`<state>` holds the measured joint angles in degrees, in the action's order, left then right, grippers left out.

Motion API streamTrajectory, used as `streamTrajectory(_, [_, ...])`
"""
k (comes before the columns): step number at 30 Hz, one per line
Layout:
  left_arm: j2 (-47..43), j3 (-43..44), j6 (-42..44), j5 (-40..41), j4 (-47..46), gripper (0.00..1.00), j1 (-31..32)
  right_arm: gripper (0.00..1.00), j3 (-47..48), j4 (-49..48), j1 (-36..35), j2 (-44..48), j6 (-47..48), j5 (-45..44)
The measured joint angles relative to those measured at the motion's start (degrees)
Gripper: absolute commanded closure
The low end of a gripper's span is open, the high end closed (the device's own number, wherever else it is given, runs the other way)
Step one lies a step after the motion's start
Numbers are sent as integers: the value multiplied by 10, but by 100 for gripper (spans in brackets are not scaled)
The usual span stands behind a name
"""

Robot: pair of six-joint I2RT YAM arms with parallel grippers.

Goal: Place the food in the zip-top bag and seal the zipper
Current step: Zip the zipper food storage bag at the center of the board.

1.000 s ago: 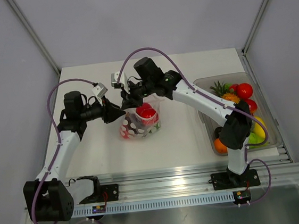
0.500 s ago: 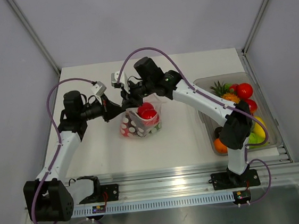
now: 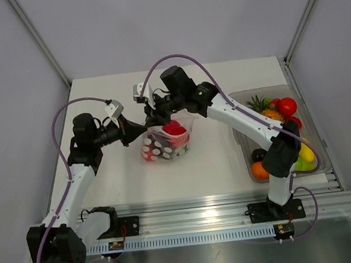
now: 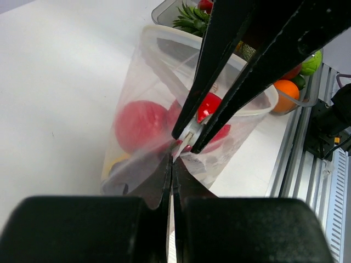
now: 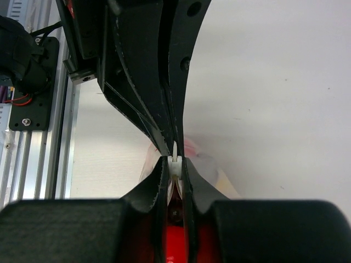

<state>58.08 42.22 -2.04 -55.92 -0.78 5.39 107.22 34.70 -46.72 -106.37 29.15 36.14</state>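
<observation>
The dotted zip-top bag (image 3: 160, 149) stands mid-table with its mouth held up. Red food (image 3: 174, 129) and darker pieces lie inside it. My left gripper (image 3: 142, 128) is shut on the left end of the bag's mouth; in the left wrist view (image 4: 174, 155) it pinches the clear film (image 4: 137, 93). My right gripper (image 3: 153, 120) is shut right beside it on the zipper. In the right wrist view (image 5: 174, 162) it clamps a small white piece of the zipper (image 5: 175, 155), with red food (image 5: 175, 246) below. The two grippers' tips nearly touch.
A rigid clear tray (image 3: 237, 93) at the right holds more food: a pineapple (image 3: 258, 103), a red piece (image 3: 287, 106), an orange (image 3: 259, 171) and yellow and green pieces. The aluminium rail (image 3: 221, 203) runs along the near edge.
My right gripper has shifted slightly right along the bag's mouth. My left gripper has barely moved. The bag's right top corner is pulled up and out.
</observation>
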Motion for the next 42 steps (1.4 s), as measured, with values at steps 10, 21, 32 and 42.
streamTrajectory(10, [-2,-6,-13,15,-20,100,2,100,-49,5,17,35,17,-12])
streamTrajectory(21, [-7,-6,-12,24,-15,100,-23,100,-117,5,54,79,15,-25])
streamTrajectory(32, [-6,-6,-15,36,-16,100,-35,100,-197,5,81,149,9,-53])
streamTrajectory(42, [19,-2,-41,78,-38,100,-51,100,-272,18,118,219,-3,-97])
